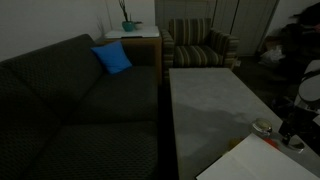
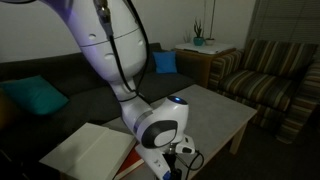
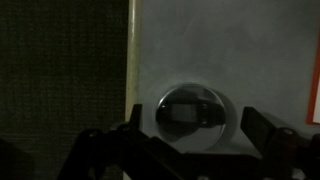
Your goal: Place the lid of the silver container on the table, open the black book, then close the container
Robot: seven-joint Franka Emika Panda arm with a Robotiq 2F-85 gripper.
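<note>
Two fingers (image 3: 265, 128) of the gripper (image 3: 197, 128) stand spread wide, holding nothing. They straddle a round silver piece (image 3: 195, 108) lying on the table (image 3: 260, 50) close to one long edge. Whether it is lid or tin I cannot tell. It looks like thin metal: probably light, stiff, polished and slippery. It is best pinched squarely across its rim, or it may skate on the stone top. The black book (image 2: 88, 150) lies open nearby at the table's robot end, pale pages up, crowding that side. Farther off are the sofa (image 1: 70, 100), blue cushion (image 1: 112, 58) and striped armchair (image 1: 200, 45).
</note>
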